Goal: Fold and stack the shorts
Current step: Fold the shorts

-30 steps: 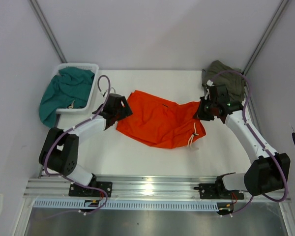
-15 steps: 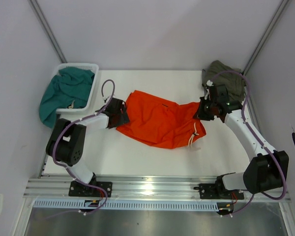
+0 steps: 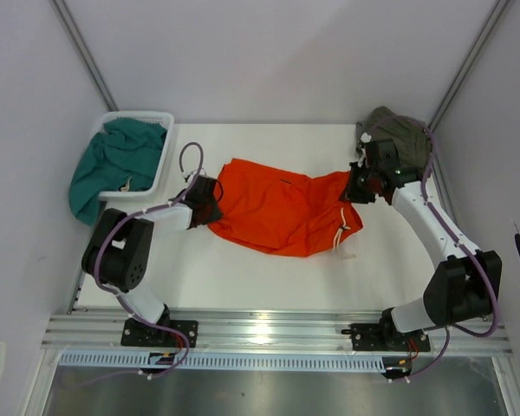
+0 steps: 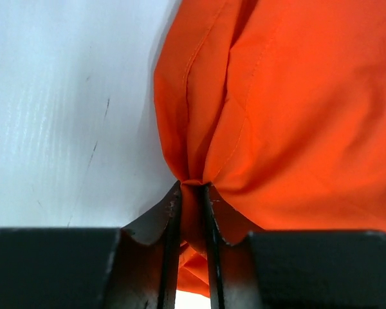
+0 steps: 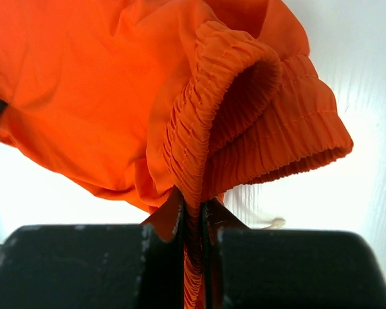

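Observation:
Bright orange shorts (image 3: 277,212) lie spread across the middle of the white table, their white drawstring (image 3: 342,232) hanging near the right end. My left gripper (image 3: 213,206) is shut on a pinch of the shorts' left hem; in the left wrist view that orange fabric (image 4: 276,109) bunches between the jaws of the left gripper (image 4: 192,193). My right gripper (image 3: 354,189) is shut on the gathered elastic waistband (image 5: 212,109) at the shorts' right end, lifting it slightly; the right wrist view shows the right gripper (image 5: 193,209) clamped on the band.
A white basket (image 3: 166,156) at the back left holds a teal garment (image 3: 113,165) that spills over its left side. An olive-green garment (image 3: 399,134) lies bunched at the back right corner, just behind my right arm. Grey walls enclose the table.
My left gripper came in to the shorts' left hem and closed on it. The right gripper, still shut on the waistband, shifted slightly back, drawing the shorts straighter.

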You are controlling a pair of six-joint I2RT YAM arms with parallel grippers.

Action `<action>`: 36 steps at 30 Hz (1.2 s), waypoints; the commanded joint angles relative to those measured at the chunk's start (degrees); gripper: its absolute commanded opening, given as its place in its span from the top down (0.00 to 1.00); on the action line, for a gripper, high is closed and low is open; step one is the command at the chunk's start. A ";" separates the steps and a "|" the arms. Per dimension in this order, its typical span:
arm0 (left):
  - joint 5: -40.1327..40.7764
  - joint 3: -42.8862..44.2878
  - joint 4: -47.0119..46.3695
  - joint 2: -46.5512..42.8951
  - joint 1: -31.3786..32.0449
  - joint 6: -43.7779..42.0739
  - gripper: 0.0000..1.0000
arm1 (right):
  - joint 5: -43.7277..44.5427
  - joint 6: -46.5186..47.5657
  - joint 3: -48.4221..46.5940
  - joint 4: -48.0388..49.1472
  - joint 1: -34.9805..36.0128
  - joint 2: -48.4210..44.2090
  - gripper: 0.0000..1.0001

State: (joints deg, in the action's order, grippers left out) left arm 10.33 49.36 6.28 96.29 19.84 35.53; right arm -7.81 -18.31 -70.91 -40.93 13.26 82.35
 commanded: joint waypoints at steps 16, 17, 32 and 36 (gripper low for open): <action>-1.71 -15.96 -3.46 -9.54 15.06 13.16 0.84 | 14.76 4.77 -29.89 -14.09 10.20 17.40 1.00; -1.89 -16.31 -3.99 -9.72 15.14 13.34 0.84 | 14.41 4.51 -30.85 -14.44 10.91 18.02 1.00; -1.10 -18.16 -7.95 -9.10 17.17 14.39 0.84 | 12.57 -2.70 -47.73 -19.63 25.41 30.59 1.00; -0.66 -19.48 -9.36 -9.63 17.25 14.74 0.84 | 11.42 -3.93 -47.74 -18.58 29.18 33.93 1.00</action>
State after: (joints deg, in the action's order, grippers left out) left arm 9.89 32.77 -6.26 85.80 36.23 49.60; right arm 4.93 -19.79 -116.18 -59.57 40.34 114.08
